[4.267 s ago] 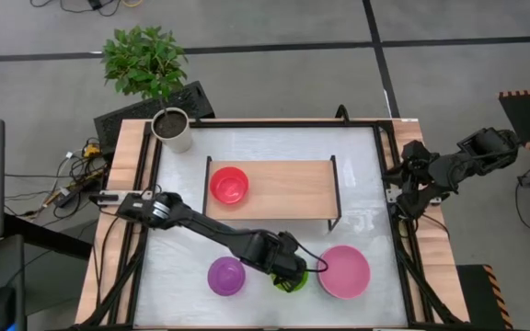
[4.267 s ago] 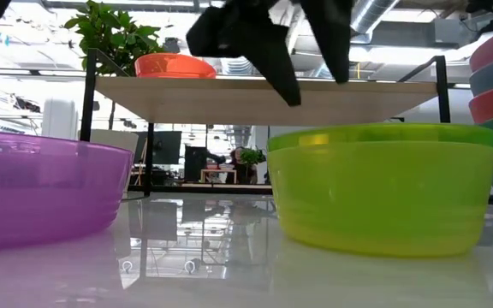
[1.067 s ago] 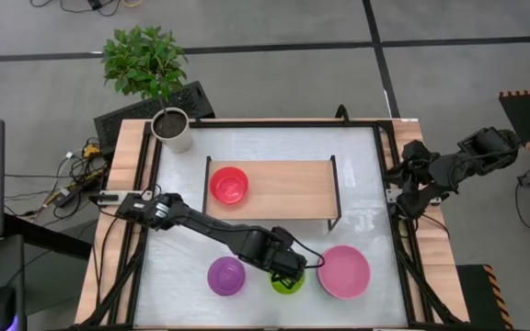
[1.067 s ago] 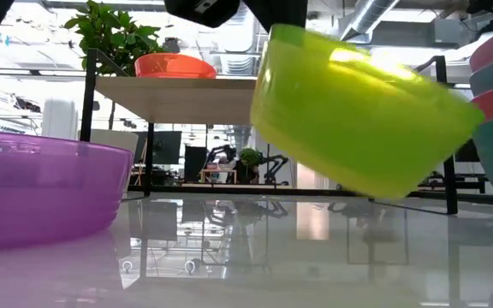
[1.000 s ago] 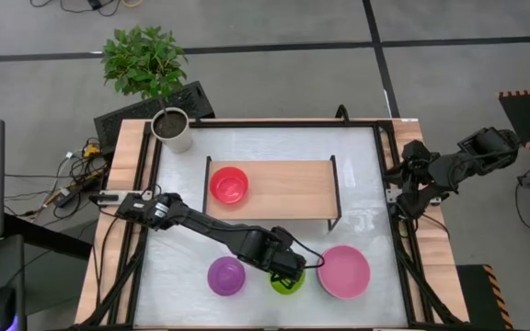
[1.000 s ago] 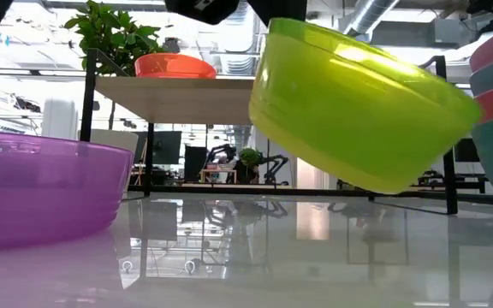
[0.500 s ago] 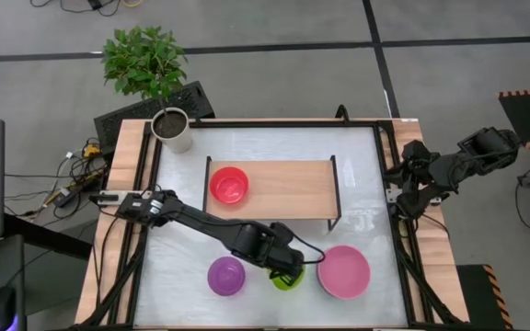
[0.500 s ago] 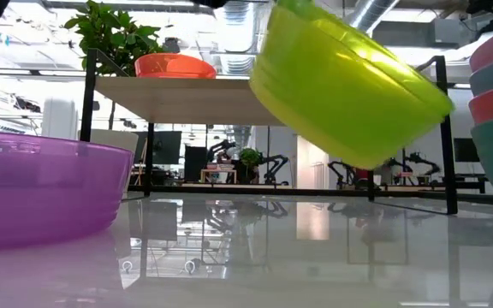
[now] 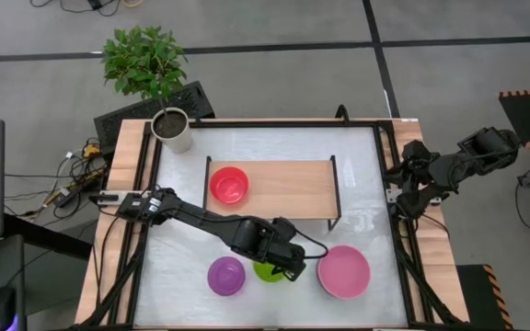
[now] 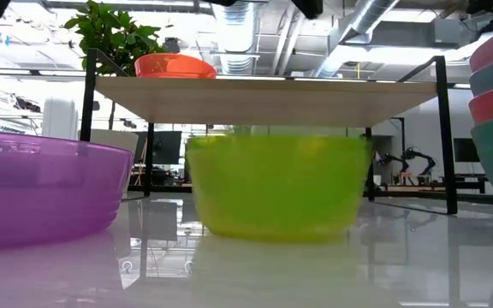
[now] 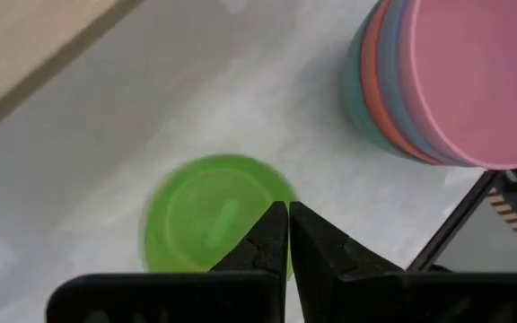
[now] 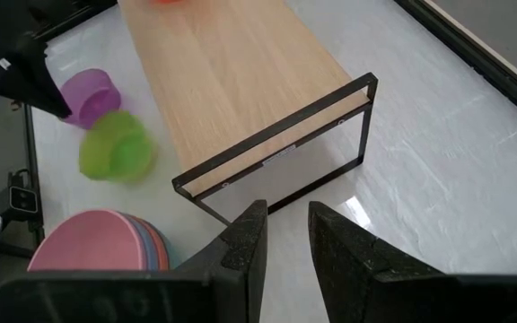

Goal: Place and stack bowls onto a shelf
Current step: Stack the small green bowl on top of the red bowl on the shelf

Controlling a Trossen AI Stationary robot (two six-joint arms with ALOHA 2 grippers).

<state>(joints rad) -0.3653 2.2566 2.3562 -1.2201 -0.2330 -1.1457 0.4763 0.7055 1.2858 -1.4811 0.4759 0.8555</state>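
Hanging over the yellow-green bowl point(image 9: 267, 271), on the side of the shelf point(image 9: 288, 188) away from the plant pot point(image 9: 173, 129), the left gripper point(image 11: 287, 208) has its fingers pressed together with nothing between them. The bowl stands upright on the table point(image 9: 357, 147), free of the gripper and in front of the shelf's long edge. It lies between the purple bowl point(image 9: 226, 275) and the pink-topped stack of bowls point(image 9: 344, 271).

The red bowl point(image 9: 229, 185) sits on the shelf's top board near its left end. It is the only bowl up there, so most of the task looks undone.

The right gripper point(image 12: 281, 215) waits beyond the shelf's right end, at the table's edge, with a narrow gap between its fingers.

The main risk, as I judge it, is the regrasp:
- The fingers must spread before coming down, or they will push on the rim and tip the light plastic bowl or skate it across the glossy table.
- A pinch on one wall alone could let the bowl swing and slip out on the way up to the board.
- The neighbours are near (the purple bowl especially), so a sideways shove could knock into them.
- A lift that comes in too low could catch the shelf's front edge.

No brand or writing can be read. A small pale label on the shelf's end frame is too small to make out.
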